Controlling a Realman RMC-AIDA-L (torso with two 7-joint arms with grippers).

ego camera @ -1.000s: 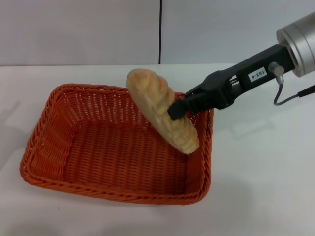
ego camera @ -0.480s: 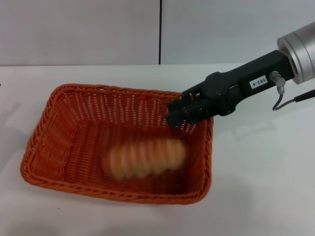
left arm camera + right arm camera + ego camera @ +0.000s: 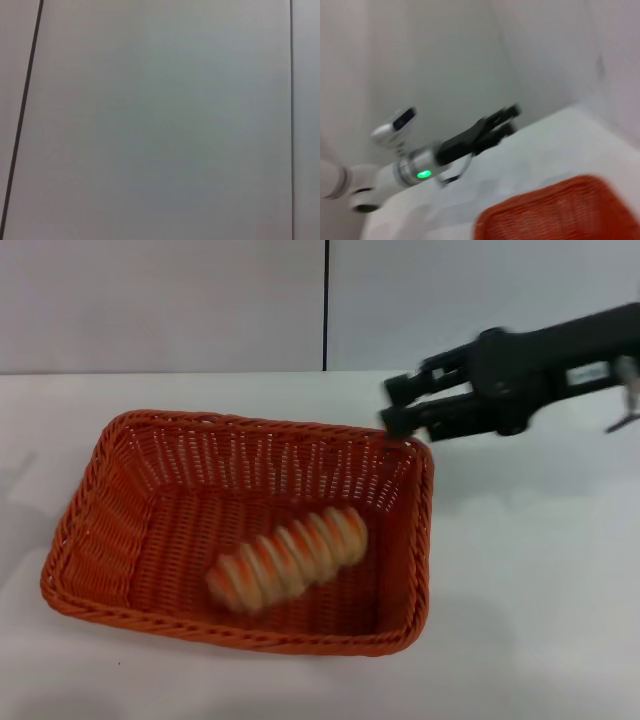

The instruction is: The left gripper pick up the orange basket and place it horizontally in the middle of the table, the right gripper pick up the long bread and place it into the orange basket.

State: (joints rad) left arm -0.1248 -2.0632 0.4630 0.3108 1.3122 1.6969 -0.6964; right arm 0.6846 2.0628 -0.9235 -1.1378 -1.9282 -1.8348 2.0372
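You see the ridged cream-and-orange long bread (image 3: 288, 558) lying inside the woven orange basket (image 3: 85, 525); the black right gripper (image 3: 396, 404), fingers apart, hovers above its far-right corner; the left gripper's (image 3: 507, 120) fingers look apart.

The table (image 3: 540, 570) is a plain white flat surface extending across the full width of the head view. The orange basket (image 3: 90, 530) rests directly on it, left of centre, its long side running across the view. The long bread (image 3: 288, 558) lies inside the basket, not on the tabletop.
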